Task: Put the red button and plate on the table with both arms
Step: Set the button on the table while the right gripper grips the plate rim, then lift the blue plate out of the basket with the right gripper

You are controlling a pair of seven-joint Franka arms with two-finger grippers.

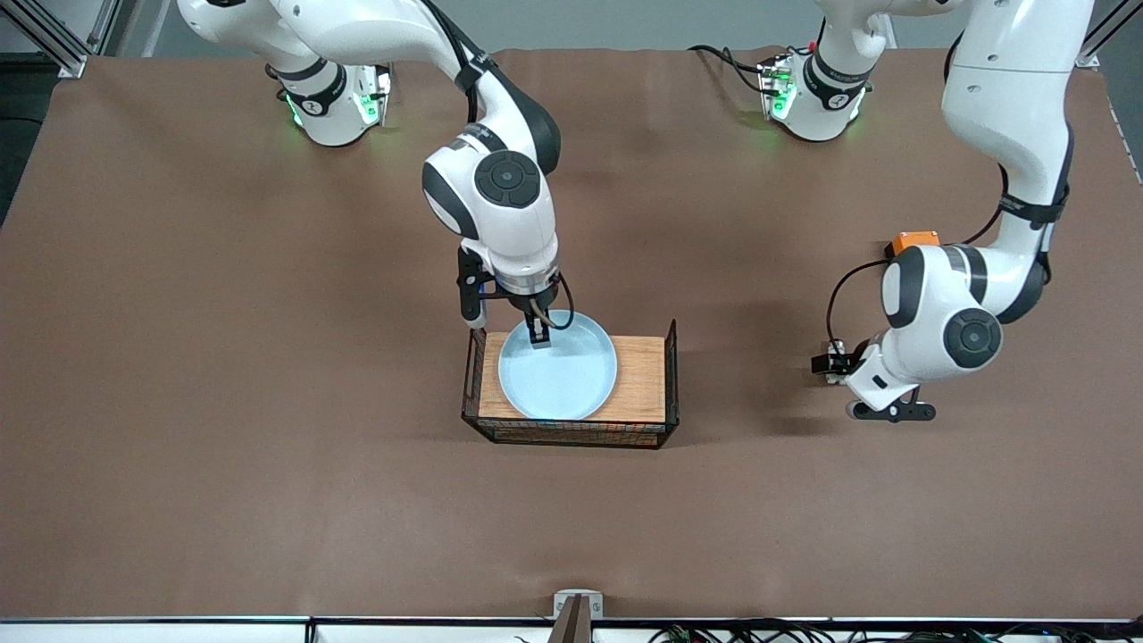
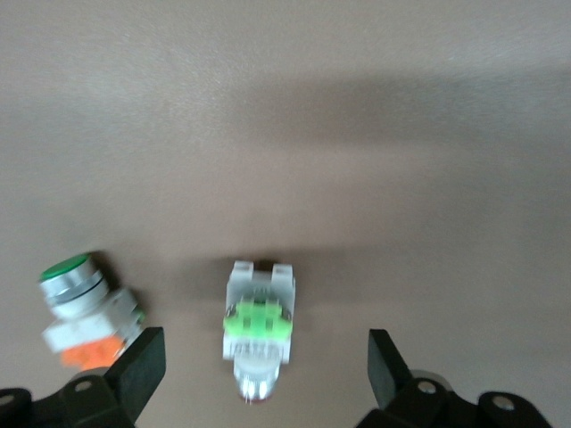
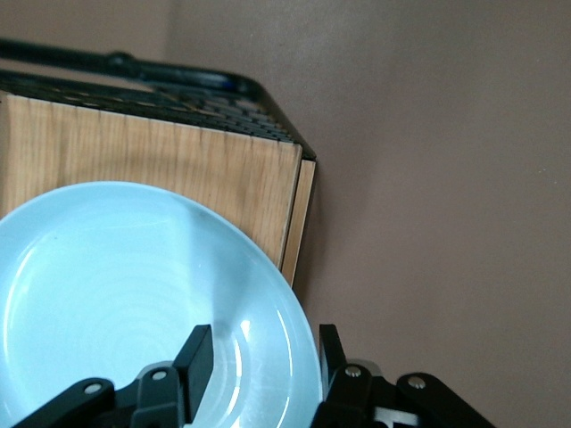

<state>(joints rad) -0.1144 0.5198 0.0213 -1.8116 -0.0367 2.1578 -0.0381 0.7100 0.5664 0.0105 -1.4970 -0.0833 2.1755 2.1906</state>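
Observation:
The pale blue plate (image 1: 558, 375) lies on a wooden tray (image 1: 641, 379) at mid table. My right gripper (image 1: 538, 335) is down at the plate's rim on the side farther from the front camera. In the right wrist view (image 3: 260, 355) it is open, one finger inside the plate (image 3: 134, 285) and one outside its rim. My left gripper (image 1: 826, 364) is low over the brown table (image 1: 268, 357) toward the left arm's end. In the left wrist view (image 2: 263, 370) it is open above the red button (image 2: 259, 323), the green-block unit, which lies on the table untouched.
A similar unit with an orange-red block and green cap (image 2: 85, 312) lies just beside one left finger (image 2: 138, 370). An orange box (image 1: 915, 241) shows partly above the left arm's wrist. The tray has black wire ends (image 1: 671, 375).

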